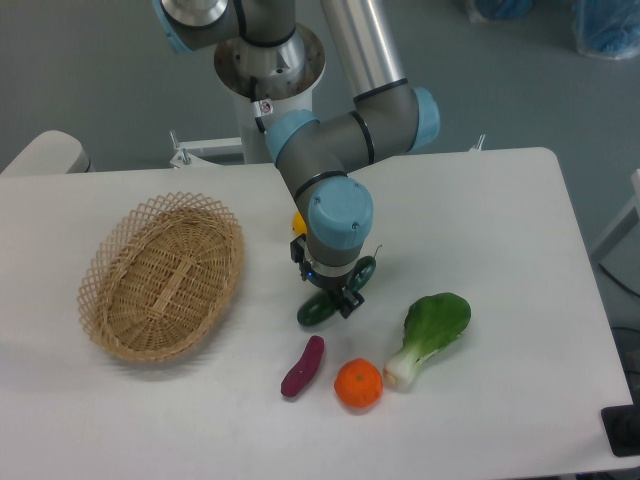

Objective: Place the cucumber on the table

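Note:
The cucumber (314,311) is a dark green cylinder lying slantwise at the middle of the white table (500,210). Its lower left end and its upper right end stick out on either side of my gripper (338,294). The gripper points straight down over the cucumber's middle, with its fingers closed around it. The cucumber is at or just above the tabletop; I cannot tell whether it touches. The wrist hides the cucumber's middle.
An empty oval wicker basket (165,275) stands to the left. A small purple vegetable (303,365), an orange (358,384) and a bok choy (432,335) lie in front of the gripper. A yellow object (297,221) peeks out behind the wrist.

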Robot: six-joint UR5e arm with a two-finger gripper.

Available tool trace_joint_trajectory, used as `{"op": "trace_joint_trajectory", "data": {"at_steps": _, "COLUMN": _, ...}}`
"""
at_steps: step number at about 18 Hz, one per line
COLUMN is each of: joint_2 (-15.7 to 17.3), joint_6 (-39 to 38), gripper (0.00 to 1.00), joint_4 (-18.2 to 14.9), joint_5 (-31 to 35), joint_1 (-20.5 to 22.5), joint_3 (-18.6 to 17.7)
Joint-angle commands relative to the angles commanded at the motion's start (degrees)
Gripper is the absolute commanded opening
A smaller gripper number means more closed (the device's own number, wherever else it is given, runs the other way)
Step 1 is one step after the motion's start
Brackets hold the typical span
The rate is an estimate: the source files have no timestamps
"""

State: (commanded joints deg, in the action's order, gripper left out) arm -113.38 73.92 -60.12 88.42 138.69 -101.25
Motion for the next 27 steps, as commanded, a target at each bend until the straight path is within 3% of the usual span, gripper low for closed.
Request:
{"op": "trace_joint_trajectory", "data": {"at_steps": 6, "joint_2": -0.53, "joint_6": 0.53, "gripper": 1.0, "joint_4": -0.44, "joint_5": -0.17, "joint_1": 0.53, "joint_3": 4.48}}
{"op": "trace_joint_trajectory", "data": {"at_steps": 10, "joint_2": -2.72, "joint_6": 0.7, "gripper": 1.0, "joint_4": -0.7, "joint_5": 0.0, "joint_1": 0.88, "joint_3": 9.48}}
{"op": "trace_joint_trajectory", "data": {"at_steps": 17, "joint_2": -8.61, "joint_6": 0.88, "gripper": 1.0, "joint_4": -7.99, "joint_5": 1.41, "joint_1": 1.05, "joint_3": 21.78}}
{"op": "trace_joint_trajectory", "data": {"at_steps": 21, "joint_2": -11.33, "joint_6": 1.75, "gripper": 1.0, "joint_4": -8.0, "joint_5": 1.32, "joint_1": 2.28, "joint_3": 26.27}}
{"op": "trace_joint_trajectory", "data": {"at_steps": 27, "joint_2": -14.32, "joint_6": 9.57, "gripper": 1.0, "joint_4": -8.0, "joint_5": 1.23, "joint_1": 5.18, "joint_3": 30.23}}
